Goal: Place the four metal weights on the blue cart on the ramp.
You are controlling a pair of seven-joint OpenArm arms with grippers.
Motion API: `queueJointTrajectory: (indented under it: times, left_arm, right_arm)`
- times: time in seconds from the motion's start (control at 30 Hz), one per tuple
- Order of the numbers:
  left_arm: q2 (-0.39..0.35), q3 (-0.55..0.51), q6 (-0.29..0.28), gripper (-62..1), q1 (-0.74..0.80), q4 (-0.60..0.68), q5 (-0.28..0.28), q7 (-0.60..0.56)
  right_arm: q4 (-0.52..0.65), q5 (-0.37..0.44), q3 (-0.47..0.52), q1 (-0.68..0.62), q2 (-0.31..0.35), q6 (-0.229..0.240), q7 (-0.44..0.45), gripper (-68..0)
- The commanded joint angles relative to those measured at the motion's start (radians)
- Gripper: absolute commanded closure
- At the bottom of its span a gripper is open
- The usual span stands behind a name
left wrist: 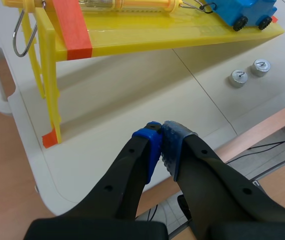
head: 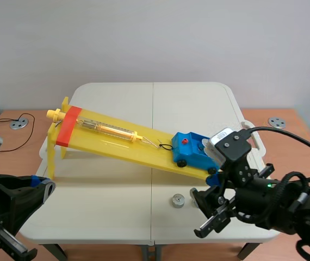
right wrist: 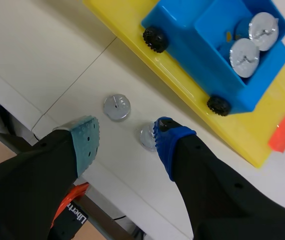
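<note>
Cart weights [right wrist: 243, 56], two, sat in the blue cart [right wrist: 182, 32] on the ramp [right wrist: 247, 136]; the right gripper [right wrist: 125, 136] hung part open over two table weights [right wrist: 116, 107], apparently to pick one; the left gripper [left wrist: 161, 137] was pinched closed.

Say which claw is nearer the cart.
Right. The right claw hovers open just off the cart's side, over two loose weights on the table. The left claw is shut at the table's near edge, short of the ramp's raised end.
</note>
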Motion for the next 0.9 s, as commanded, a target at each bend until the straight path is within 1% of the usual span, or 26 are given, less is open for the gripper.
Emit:
queueJointTrajectory:
  times: [0.0,0.03,0.1,0.47,0.7,0.87]
  left_arm:
    - [0.008,-0.015,-0.036,-2.7,-0.031,0.071,-0.051,-0.082]
    - [0.008,-0.015,-0.036,-2.7,-0.031,0.071,-0.051,-0.082]
    - [0.008,-0.015,-0.036,-2.7,-0.031,0.071,-0.051,-0.082]
    - [0.008,-0.015,-0.036,-2.7,-0.031,0.071,-0.051,-0.081]
    - [0.008,-0.015,-0.036,-2.7,-0.031,0.071,-0.051,-0.081]
    - [0.008,-0.015,-0.036,-2.7,-0.031,0.071,-0.051,-0.081]
  right_arm:
    - [0.034,0.030,0.003,0.094,0.001,-0.042,0.147,-26.4]
    - [0.019,0.019,-0.008,0.103,-0.006,-0.058,0.150,-26.4]
    - [-0.010,0.007,-0.029,0.123,-0.014,-0.077,0.162,-26.4]
    - [-0.150,-0.037,-0.089,0.209,-0.072,-0.130,0.193,-26.3]
    - [-0.223,-0.045,-0.101,0.251,-0.103,-0.130,0.213,-26.3]
    - [-0.250,-0.046,-0.119,0.266,-0.108,-0.129,0.227,-25.7]
